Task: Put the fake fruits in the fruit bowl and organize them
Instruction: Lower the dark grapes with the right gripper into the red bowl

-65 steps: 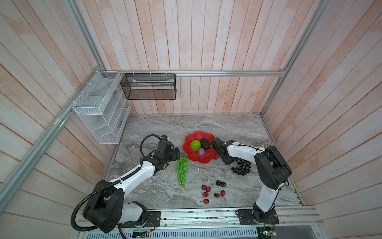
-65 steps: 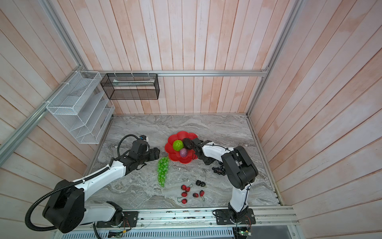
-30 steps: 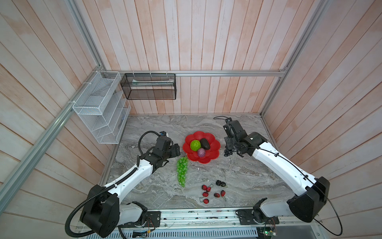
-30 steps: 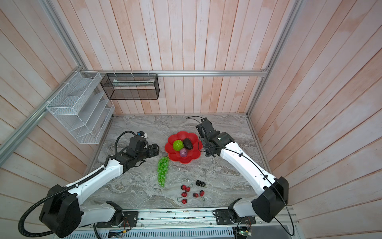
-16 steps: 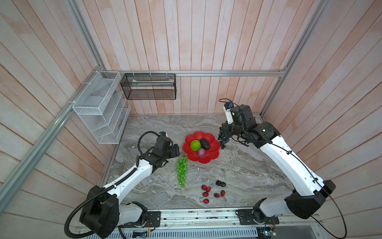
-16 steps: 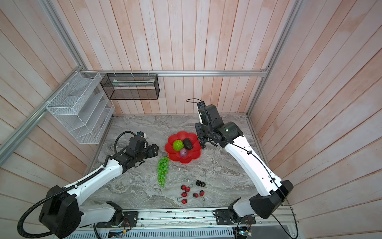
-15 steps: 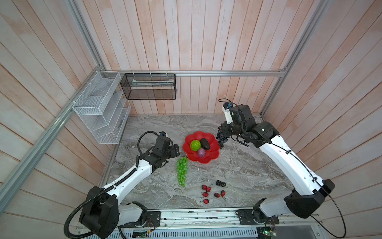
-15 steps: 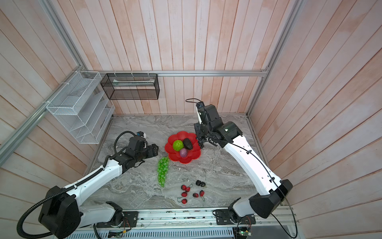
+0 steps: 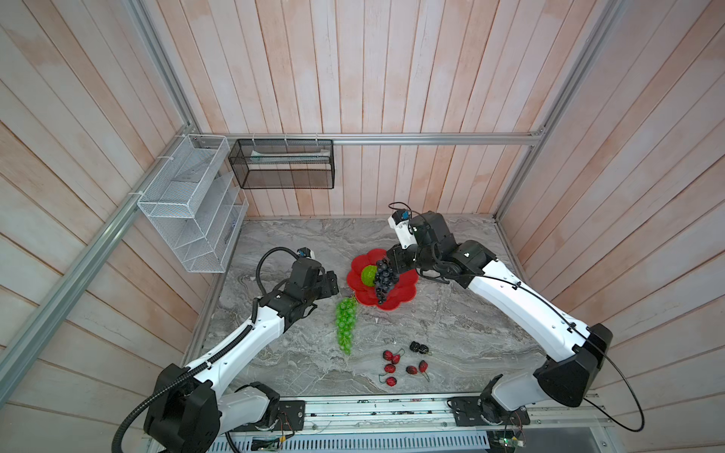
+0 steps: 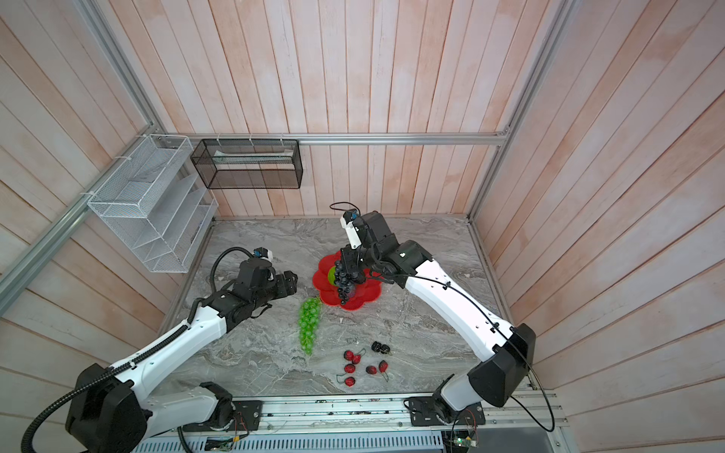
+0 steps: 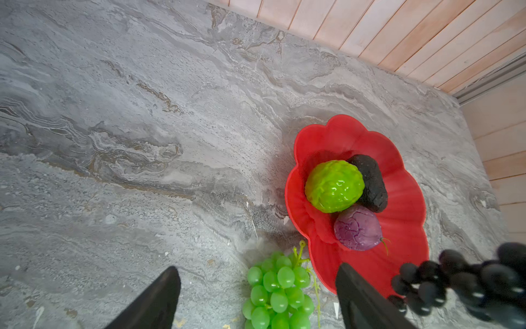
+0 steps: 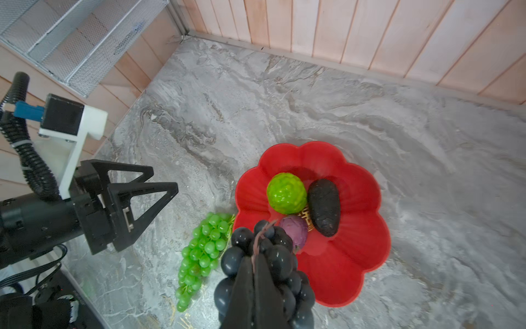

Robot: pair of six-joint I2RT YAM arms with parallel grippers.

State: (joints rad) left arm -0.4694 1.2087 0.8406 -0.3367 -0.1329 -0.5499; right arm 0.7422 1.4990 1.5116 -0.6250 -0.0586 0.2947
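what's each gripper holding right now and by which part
right gripper pinches the dark grape bunch by its stem at the top; left gripper is open, holding nothing

Top views high overhead, looking down, wrist views close, all sharing the fruit bowl (image 9: 406, 289)

White-shelled arms, black joints: ribbed black hose along the left arm (image 9: 251, 337), thin black cable looping off the right arm (image 9: 521, 310); left claw (image 12: 164, 179) with black open-triangle fingers (image 12: 142, 190).
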